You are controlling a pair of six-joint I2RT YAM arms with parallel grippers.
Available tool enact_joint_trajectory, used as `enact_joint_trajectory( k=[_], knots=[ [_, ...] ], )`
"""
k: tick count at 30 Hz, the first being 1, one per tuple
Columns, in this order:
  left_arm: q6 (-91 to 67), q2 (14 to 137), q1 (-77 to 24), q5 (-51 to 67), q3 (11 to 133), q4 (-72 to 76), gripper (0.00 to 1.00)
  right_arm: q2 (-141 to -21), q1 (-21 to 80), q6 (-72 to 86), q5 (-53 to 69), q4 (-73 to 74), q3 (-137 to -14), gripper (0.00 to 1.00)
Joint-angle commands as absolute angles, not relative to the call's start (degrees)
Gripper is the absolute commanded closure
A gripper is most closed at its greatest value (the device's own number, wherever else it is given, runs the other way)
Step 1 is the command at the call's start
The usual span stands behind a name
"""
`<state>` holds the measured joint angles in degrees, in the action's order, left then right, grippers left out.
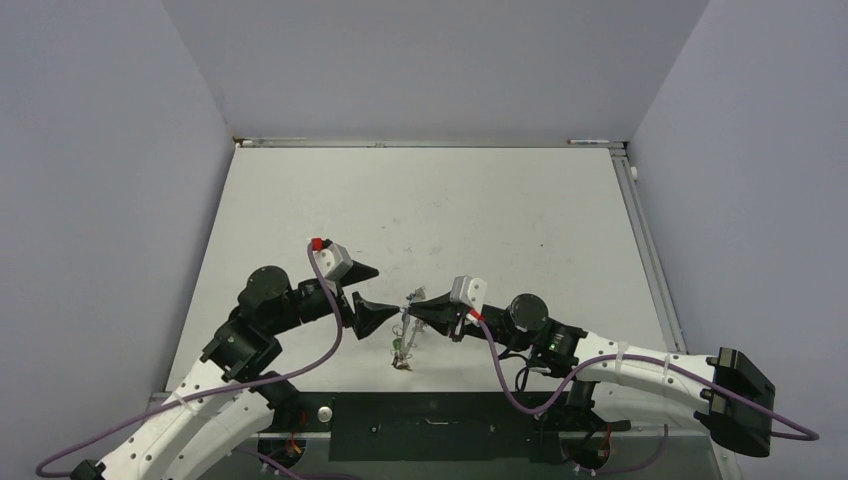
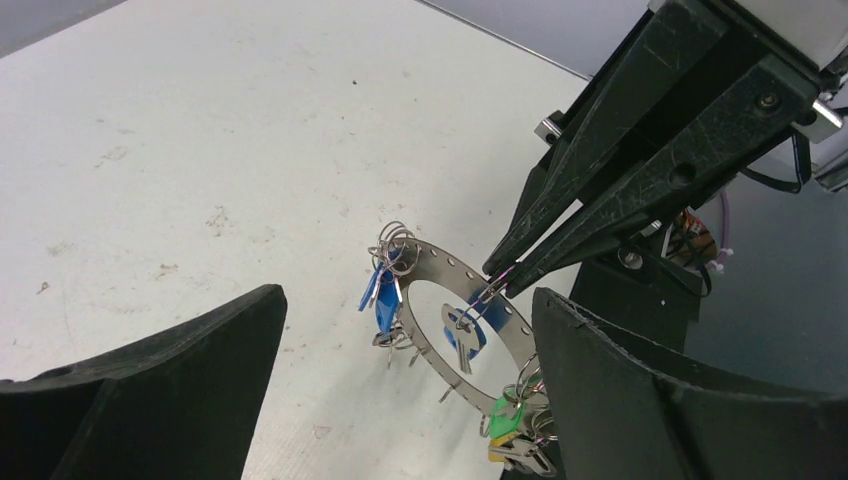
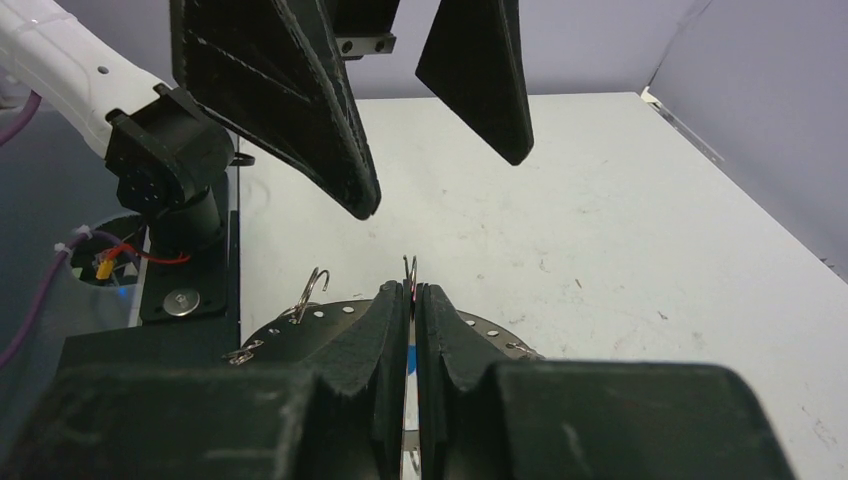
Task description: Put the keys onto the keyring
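Note:
The keyring (image 2: 440,265), a flat grey perforated ring, hangs tilted above the table (image 1: 480,210), with blue (image 2: 385,300), green (image 2: 505,415) and yellow tagged keys on its rim. My right gripper (image 2: 500,280) is shut on the thin wire loop (image 3: 409,268) of a blue-tagged key (image 2: 462,335) that dangles through the ring's opening at its rim. My left gripper (image 2: 408,296) is open, one finger on each side of the keyring, the right finger (image 2: 640,380) close to the green tag. In the top view the keyring (image 1: 405,335) hangs below the right gripper (image 1: 412,303), just right of the left gripper (image 1: 385,288).
The black mounting plate (image 1: 430,425) lies along the near table edge under both arms. Purple cables (image 1: 330,340) loop off each wrist. Grey walls close in the table on the left, back and right.

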<state>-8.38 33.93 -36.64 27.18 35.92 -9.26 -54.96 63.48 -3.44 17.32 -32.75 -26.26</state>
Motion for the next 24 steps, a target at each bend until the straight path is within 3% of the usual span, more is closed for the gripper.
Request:
enact_joint_trajectory(
  k=[1,11,17,24],
  knots=[
    [-9.1,32.3,-36.3,20.6,35.7,-7.0,0.02,-53.4,64.0,-3.7,16.0,-36.1,-28.5,0.95],
    [-19.8,35.4,-35.8,5.2,37.3,-6.6,0.04,-51.1,64.1,-3.2,12.4,-36.1,-26.6,0.95],
    [-14.1,27.7,-35.8,7.7,31.9,-4.1,0.04,-48.3,64.0,-3.1,10.8,-37.0,-24.8,0.95],
    [-5.6,31.4,-35.8,22.2,41.6,-10.6,0.04,-47.1,63.9,-3.2,6.8,-37.4,-23.9,0.95]
  ],
)
